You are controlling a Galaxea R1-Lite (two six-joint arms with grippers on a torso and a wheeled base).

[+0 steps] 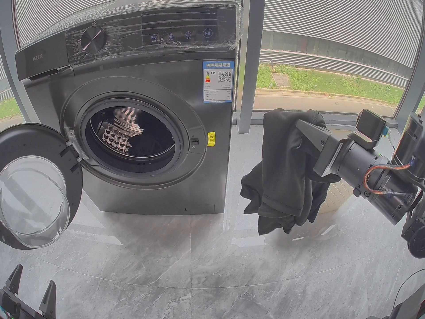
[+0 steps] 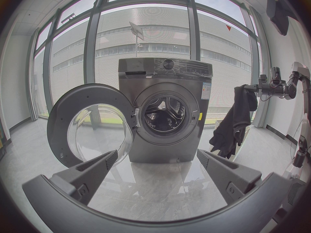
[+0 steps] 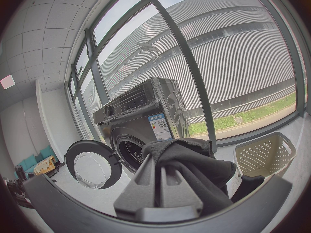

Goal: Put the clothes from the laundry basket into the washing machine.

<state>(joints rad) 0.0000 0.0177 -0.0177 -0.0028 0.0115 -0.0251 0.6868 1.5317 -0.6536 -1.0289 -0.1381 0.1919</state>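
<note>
A tall window wall runs across the far side, and a grey marble floor covers the near ground. The dark grey washing machine stands at the far left, against the glass, its top wrapped in clear film. Its round door is swung wide open to the left, so the drum stands exposed, with something dark lying low inside that cannot be made out. To the right of the machine and apart from it, a black garment hangs in the air, its lower folds trailing down just above the floor. The beige perforated laundry basket sits on the floor at the far right by the window, behind and below the hanging cloth, with an end of that cloth hanging in front of its near rim. The right gripper is held out level from the right, its fingers pressed together on the top of the black garment. The left gripper sits low at the near left, facing the open machine, with its fingers spread wide and nothing between them.
</note>
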